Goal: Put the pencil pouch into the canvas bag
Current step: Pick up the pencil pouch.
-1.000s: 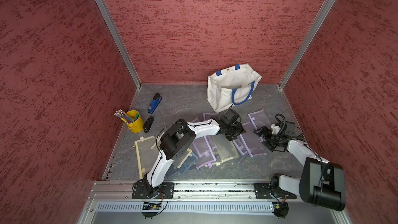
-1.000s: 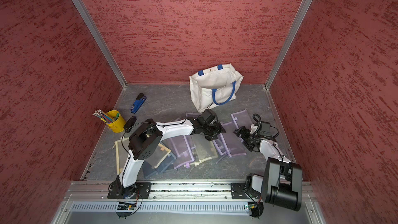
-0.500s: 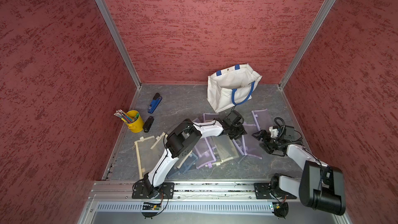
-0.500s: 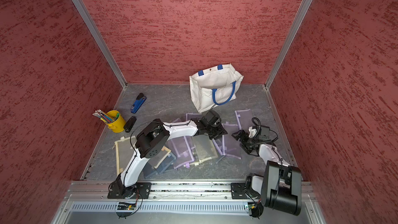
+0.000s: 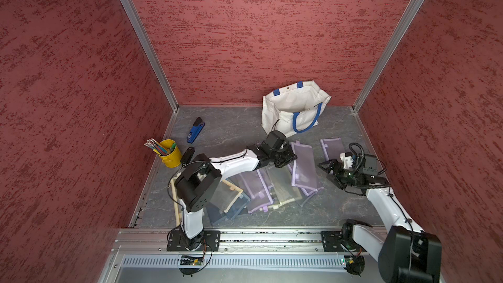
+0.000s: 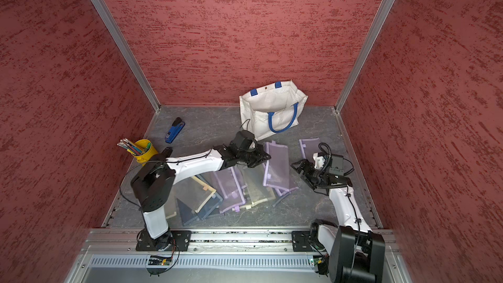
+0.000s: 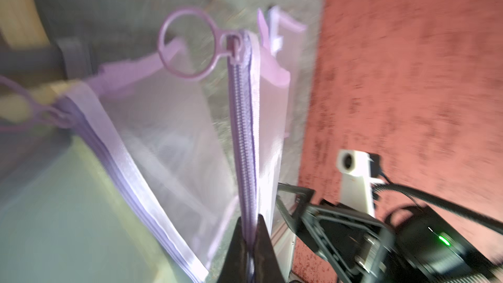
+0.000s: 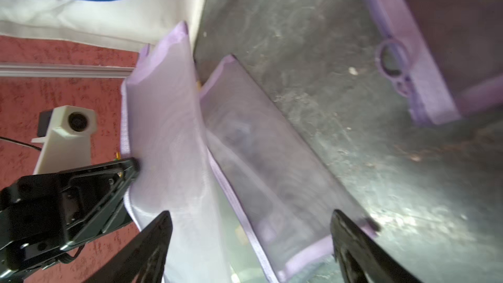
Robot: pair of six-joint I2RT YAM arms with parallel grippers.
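1. one lilac mesh pencil pouch [image 5: 303,167] is pinched by its zipper edge in my clenched left gripper [image 5: 291,157]. it sits over the heap, near the bag but outside it.
2. one canvas bag [image 5: 288,104] stands open by the back wall.
3. my right gripper [image 5: 328,170] gapes, empty.
4. one lone lilac pouch [image 5: 330,147] lies apart. i cannot count the overlapping pouch heap [image 5: 261,189].
5. one yellow pencil bucket [image 5: 171,156], one blue stapler [image 5: 195,130].
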